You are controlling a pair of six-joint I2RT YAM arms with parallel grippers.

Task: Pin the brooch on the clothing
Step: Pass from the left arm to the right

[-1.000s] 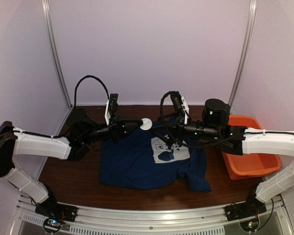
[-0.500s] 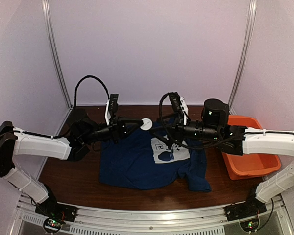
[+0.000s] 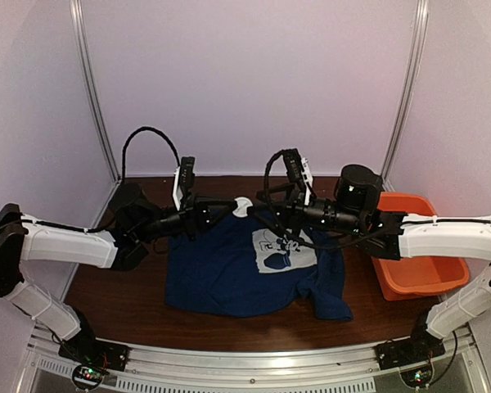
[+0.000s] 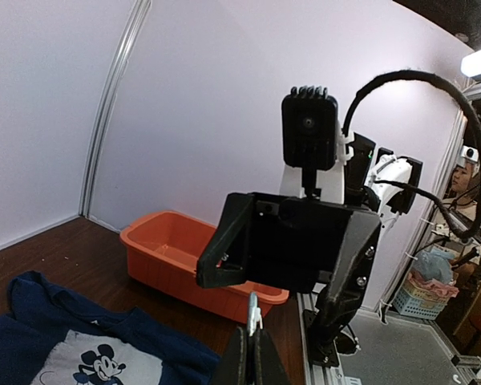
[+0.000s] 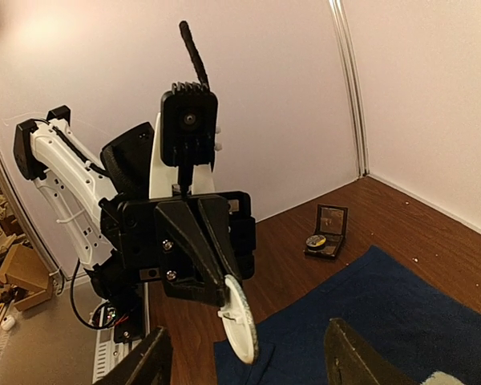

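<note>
The brooch (image 3: 242,206) is a small pale disc. My left gripper (image 3: 229,209) is shut on it and holds it in the air above the navy T-shirt (image 3: 221,270). In the left wrist view the brooch (image 4: 252,313) stands edge-on between the closed fingertips (image 4: 242,353). My right gripper (image 3: 268,214) is open and faces the left one, close to the brooch. In the right wrist view the brooch (image 5: 239,321) hangs between my spread right fingers (image 5: 148,362), touching neither. The shirt (image 5: 385,313) lies below.
An orange tub (image 3: 417,270) stands at the right of the table and also shows in the left wrist view (image 4: 176,249). A small black hinged box (image 5: 327,231) lies open on the wood beyond the shirt. Walls close in the back and sides.
My right gripper has edged slightly left, closer to the brooch. My left gripper holds the brooch in almost the same place.
</note>
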